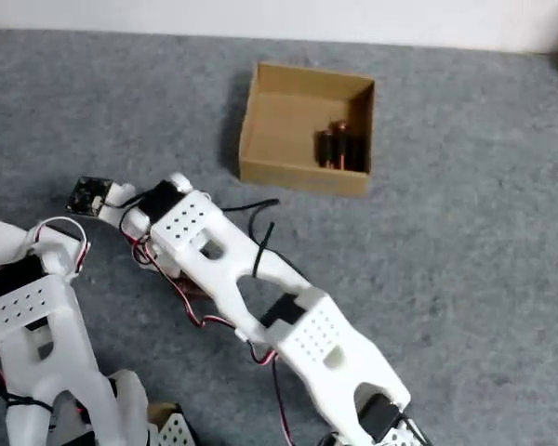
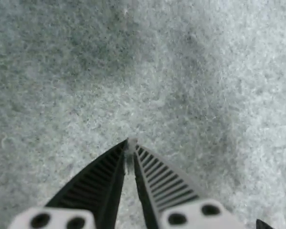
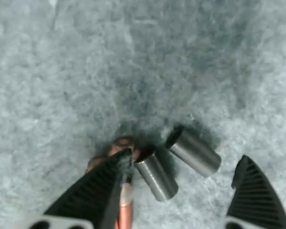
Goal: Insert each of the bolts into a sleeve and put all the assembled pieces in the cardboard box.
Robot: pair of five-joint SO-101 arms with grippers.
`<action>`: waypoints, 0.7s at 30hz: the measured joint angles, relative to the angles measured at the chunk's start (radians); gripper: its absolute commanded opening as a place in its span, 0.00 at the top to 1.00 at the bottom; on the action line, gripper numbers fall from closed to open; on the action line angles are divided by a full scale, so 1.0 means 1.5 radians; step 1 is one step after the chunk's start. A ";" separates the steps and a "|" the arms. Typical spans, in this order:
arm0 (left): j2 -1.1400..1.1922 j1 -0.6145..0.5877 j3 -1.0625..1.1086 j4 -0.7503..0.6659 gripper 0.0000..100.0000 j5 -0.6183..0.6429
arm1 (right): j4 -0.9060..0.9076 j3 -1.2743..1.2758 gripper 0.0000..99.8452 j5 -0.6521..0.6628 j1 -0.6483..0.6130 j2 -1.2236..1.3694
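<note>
Right fingers [image 3: 95, 191]: spread wide, gripping nothing; one tip rests against the copper bolts [image 3: 123, 142]. Two sleeves [image 3: 156, 174] lie flat on the grey carpet [image 3: 62, 71] between my tips, side by side, long axes parallel. Left fingers [image 2: 100, 186]: pressed together, empty. Assembled pieces [image 1: 339, 147] lie in a corner of the cardboard box [image 1: 302, 177].

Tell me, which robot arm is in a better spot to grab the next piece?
Probably the right one. The right gripper is open over two grey sleeves and the copper bolts. The left gripper is shut over bare carpet, with no pieces near it.
</note>
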 measured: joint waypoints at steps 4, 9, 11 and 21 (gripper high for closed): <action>0.000 0.000 0.000 0.000 0.99 -0.001 | 0.042 -0.088 0.70 0.010 0.002 0.057; 0.000 0.000 0.000 0.000 0.99 -0.001 | 0.056 -0.148 0.70 0.031 0.010 0.103; 0.000 0.000 0.000 0.000 0.99 -0.001 | 0.057 -0.157 0.70 0.031 0.019 0.109; 0.000 0.000 0.000 0.000 0.99 -0.001 | 0.053 -0.165 0.70 0.032 0.055 0.111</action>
